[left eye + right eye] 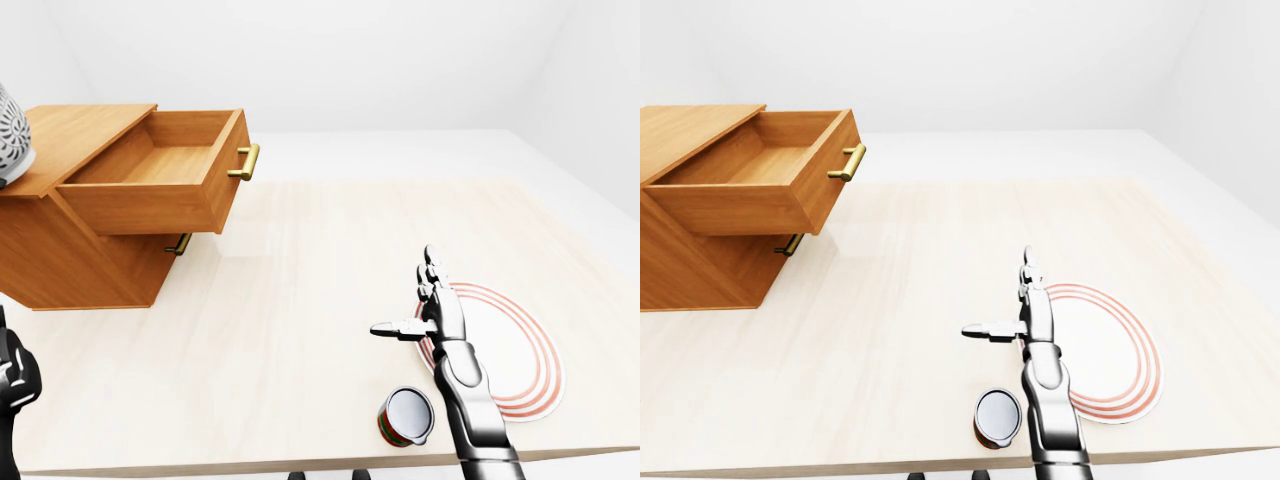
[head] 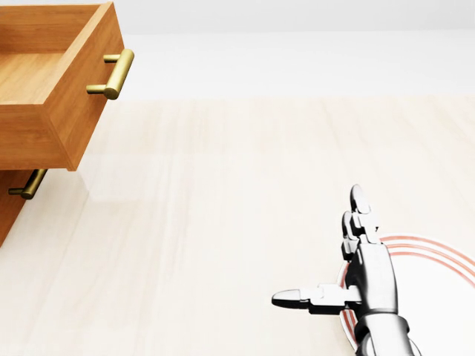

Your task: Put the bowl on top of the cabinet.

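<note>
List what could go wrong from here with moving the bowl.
1. The small red-labelled metal can sits near the edge of the light wooden table, beside the arm of the right robot hand; a sweep might knock it off.
2. The open top drawer of the wooden cabinet juts toward the white red-ringed plate; carrying could clip it.
3. The bowl looks rounded; the open robot hand may lose it.

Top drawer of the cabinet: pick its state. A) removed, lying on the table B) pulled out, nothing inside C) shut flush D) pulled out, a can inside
B: the top drawer juts out of the cabinet with bare wood inside, while the can lies on the table.
</note>
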### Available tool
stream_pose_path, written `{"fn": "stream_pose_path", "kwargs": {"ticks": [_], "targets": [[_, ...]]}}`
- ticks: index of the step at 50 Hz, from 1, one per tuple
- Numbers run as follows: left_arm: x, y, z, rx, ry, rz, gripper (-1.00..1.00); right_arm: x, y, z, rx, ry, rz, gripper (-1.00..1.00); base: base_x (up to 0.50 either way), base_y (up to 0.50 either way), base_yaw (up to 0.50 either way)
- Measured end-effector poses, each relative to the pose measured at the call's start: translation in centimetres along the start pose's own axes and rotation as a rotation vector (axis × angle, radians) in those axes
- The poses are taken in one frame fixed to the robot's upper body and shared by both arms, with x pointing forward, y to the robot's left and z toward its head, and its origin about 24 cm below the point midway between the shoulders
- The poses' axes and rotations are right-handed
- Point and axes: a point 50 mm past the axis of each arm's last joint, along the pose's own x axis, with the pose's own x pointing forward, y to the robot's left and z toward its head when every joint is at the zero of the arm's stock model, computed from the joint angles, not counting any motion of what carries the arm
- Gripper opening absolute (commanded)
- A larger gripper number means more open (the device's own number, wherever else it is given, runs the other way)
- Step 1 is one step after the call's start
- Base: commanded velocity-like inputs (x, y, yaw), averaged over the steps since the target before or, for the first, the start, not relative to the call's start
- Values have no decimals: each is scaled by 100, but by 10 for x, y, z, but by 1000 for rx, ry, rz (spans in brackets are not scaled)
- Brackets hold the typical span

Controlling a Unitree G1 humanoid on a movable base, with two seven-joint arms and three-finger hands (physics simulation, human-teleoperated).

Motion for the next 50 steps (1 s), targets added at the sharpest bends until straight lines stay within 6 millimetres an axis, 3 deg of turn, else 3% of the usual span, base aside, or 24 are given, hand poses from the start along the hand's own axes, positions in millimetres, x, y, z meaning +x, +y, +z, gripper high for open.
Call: {"fn": "stream_pose_path", "kwargs": {"ticks": [50], "targets": [[1, -4, 11, 121, -75, -34, -89, 7, -2, -7, -9, 18, -14, 100, 0, 0, 0]]}}
